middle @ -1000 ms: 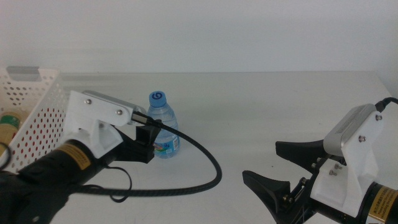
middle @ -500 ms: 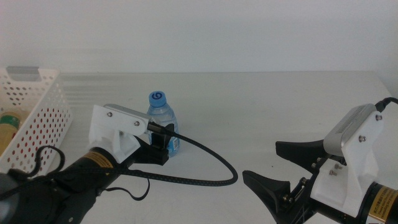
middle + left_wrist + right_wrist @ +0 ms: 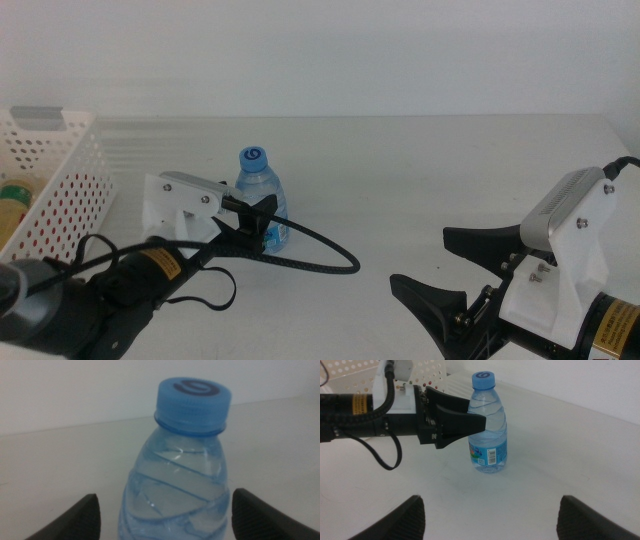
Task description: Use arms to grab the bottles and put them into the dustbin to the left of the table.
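Standing upright near the middle of the table (image 3: 420,170), the water bottle (image 3: 262,200) remains to be binned. The left gripper (image 3: 262,218) has its jaws spread wide on either side of the bottle, not yet closed on it. The right gripper (image 3: 455,270) waits at the near right, jaws wide apart and empty. The dustbin (image 3: 55,180) at the far left already holds at least one item. Plain white tabletop, bare pale wall behind.
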